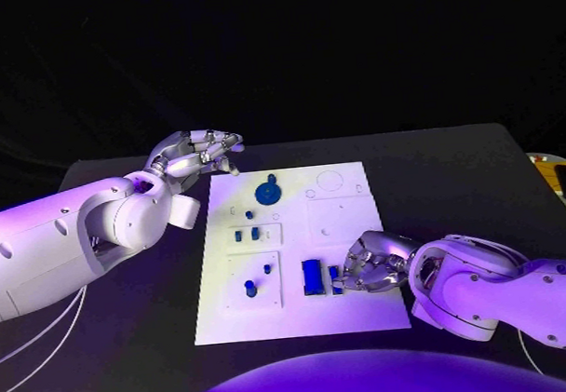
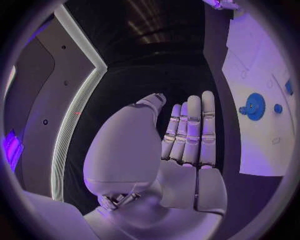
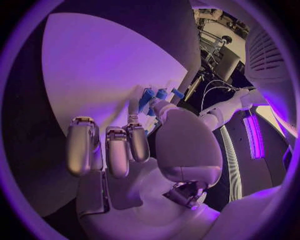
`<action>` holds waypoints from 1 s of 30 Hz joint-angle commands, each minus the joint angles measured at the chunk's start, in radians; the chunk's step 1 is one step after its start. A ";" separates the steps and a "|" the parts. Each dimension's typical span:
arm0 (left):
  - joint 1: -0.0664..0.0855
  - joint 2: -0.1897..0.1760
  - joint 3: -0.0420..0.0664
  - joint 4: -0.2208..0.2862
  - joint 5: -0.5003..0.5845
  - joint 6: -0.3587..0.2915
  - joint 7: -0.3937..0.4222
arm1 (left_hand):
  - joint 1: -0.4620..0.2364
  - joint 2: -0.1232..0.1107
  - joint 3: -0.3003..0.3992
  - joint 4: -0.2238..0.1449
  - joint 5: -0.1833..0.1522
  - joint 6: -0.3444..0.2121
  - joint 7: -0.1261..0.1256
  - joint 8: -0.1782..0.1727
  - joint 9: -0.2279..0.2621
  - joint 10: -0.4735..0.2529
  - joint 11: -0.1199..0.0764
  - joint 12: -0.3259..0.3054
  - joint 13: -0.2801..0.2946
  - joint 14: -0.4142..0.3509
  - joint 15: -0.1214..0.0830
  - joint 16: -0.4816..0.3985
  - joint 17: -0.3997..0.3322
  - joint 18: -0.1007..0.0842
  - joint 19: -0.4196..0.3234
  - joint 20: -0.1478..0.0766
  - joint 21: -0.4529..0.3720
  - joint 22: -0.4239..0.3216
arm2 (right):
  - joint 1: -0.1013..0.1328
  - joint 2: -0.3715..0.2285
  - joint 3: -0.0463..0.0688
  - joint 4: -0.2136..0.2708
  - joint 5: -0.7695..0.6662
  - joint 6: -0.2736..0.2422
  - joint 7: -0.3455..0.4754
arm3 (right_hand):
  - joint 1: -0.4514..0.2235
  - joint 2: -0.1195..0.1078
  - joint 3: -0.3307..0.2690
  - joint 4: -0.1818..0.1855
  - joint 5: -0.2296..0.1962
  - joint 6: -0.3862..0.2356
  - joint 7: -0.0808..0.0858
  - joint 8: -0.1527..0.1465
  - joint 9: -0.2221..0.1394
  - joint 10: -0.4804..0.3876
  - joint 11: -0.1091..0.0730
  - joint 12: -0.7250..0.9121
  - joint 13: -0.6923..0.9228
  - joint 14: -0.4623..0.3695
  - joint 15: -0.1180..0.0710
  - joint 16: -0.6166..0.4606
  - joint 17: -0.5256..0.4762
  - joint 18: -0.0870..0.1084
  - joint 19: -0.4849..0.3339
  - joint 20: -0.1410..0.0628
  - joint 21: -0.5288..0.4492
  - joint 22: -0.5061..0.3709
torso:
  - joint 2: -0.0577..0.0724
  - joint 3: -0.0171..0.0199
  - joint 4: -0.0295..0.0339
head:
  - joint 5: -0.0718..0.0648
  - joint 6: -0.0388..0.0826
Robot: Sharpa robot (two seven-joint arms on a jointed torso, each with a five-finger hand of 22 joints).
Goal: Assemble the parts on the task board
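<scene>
My right hand (image 1: 366,265) pinches a blue part (image 1: 314,276) on the task board (image 1: 355,315); a loose pinch could drop it.

bare black table (image 1: 469,169) beside task board (image 1: 361,310) — blue parts (image 1: 268,194) clustered mid-board

My fingers (image 2: 190,131) are gleaming like smooth metal; beside them the task board (image 1: 362,315) is looking matt white, its gear (image 1: 270,193) glossy plastic.
</scene>
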 commanded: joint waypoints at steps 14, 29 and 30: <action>0.000 0.004 0.001 -0.001 -0.006 0.016 0.001 | 0.008 -0.001 0.003 0.000 0.004 -0.004 0.003 -0.002 -0.002 -0.001 0.006 -0.003 -0.001 -0.004 -0.003 0.006 0.001 0.013 0.006 0.002 -0.004 0.000 | -0.005 0.037 0.000 -0.058 -0.056 0.005 0.034 | 0.026 0.010 -0.009 0.000 -0.013 0.004 0.005 -0.004 0.001 0.022 -0.006 0.003 0.134 0.091 -0.007 -0.001 0.203 -0.014 0.027 -0.008 0.008 0.200 | 0.000 0.0010 0.0003 | 0.002 0.000; -0.001 0.010 0.000 -0.014 -0.003 0.010 0.007 | 0.006 -0.001 0.003 0.001 0.004 -0.005 0.004 -0.003 -0.002 -0.001 0.007 -0.003 -0.002 -0.005 -0.002 0.006 0.001 0.012 0.006 0.002 -0.004 0.000 | 0.027 -0.004 0.005 -0.039 0.124 -0.128 0.284 | 0.053 0.004 -0.040 0.005 0.002 -0.038 0.024 -0.034 -0.007 -0.005 0.011 -0.045 0.103 0.079 0.004 -0.021 0.152 0.002 -0.004 0.000 -0.081 0.176 | -0.011 -0.0024 -0.0019 | -0.002 0.000; -0.002 0.012 0.000 -0.017 -0.001 0.009 0.009 | 0.005 -0.001 0.002 0.002 0.004 -0.005 0.004 -0.003 -0.002 -0.001 0.007 -0.003 -0.002 -0.007 -0.001 0.005 0.001 0.012 0.005 0.002 -0.005 0.000 | 0.035 -0.005 0.005 -0.045 0.168 -0.137 0.328 | 0.057 0.005 -0.042 0.005 0.004 -0.044 0.027 -0.037 -0.008 -0.007 0.012 -0.048 0.101 0.078 0.006 -0.023 0.148 0.003 -0.007 0.001 -0.089 0.174 | -0.014 -0.0035 -0.0021 | -0.004 0.000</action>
